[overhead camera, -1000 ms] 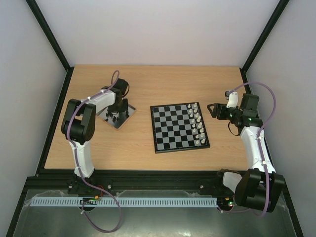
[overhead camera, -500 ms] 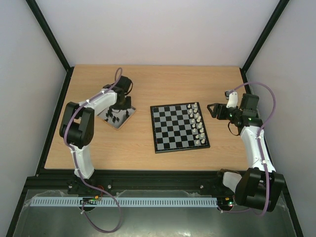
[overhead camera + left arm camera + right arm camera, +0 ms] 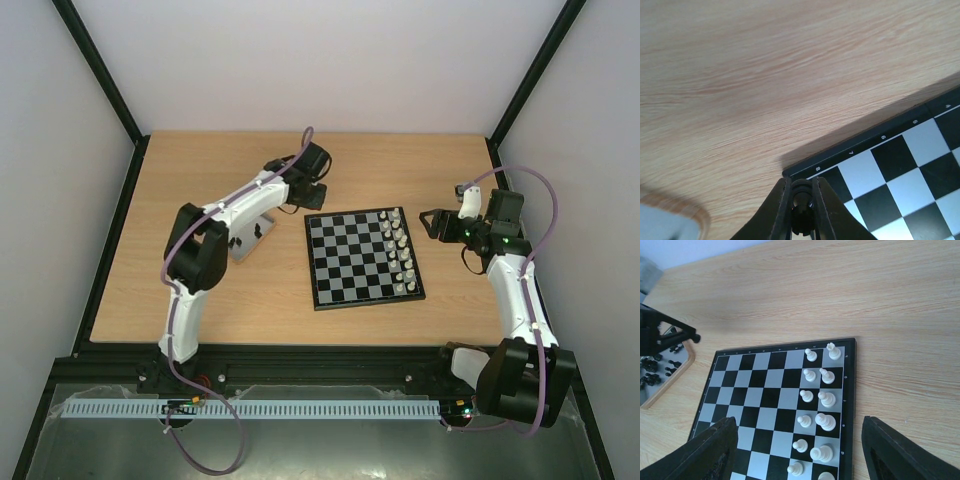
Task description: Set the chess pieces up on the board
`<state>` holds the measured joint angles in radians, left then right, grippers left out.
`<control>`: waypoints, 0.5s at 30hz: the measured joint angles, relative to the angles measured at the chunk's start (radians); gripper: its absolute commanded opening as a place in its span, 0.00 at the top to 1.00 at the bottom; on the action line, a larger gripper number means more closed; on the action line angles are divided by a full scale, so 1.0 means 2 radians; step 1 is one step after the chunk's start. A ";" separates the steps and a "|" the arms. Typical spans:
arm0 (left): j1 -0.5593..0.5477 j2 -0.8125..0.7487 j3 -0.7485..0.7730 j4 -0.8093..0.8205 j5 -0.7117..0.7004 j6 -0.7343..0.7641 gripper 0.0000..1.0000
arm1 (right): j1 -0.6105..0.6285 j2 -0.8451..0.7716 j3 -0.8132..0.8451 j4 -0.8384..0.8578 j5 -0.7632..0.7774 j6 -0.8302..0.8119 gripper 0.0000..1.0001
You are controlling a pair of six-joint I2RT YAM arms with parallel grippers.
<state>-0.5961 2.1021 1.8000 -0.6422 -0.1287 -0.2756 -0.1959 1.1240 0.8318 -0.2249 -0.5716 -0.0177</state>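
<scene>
The board (image 3: 350,268) lies mid-table, with the white chess pieces (image 3: 400,250) standing in its two right-hand columns; they show closer in the right wrist view (image 3: 821,400). My left gripper (image 3: 300,200) hangs just above the board's far left corner (image 3: 790,172), shut on a black chess piece (image 3: 803,215) held between its fingers. The other black pieces (image 3: 652,372) lie in the grey tray (image 3: 245,240) left of the board. My right gripper (image 3: 432,222) is open and empty, right of the board.
The wooden table (image 3: 200,300) is ringed by a black frame and white walls. The left arm (image 3: 215,235) reaches over the tray.
My left gripper has lifted from the grey tray and swung right to the board's far left corner, carrying a black piece. The right arm has not moved.
</scene>
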 measured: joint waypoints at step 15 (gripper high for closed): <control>-0.014 0.073 0.042 -0.043 0.036 0.006 0.95 | 0.000 0.000 0.000 0.000 0.002 0.000 0.31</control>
<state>-0.6239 2.2478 1.8839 -0.7288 -0.0563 -0.2638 -0.1959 1.1248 0.8318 -0.2253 -0.5667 -0.0181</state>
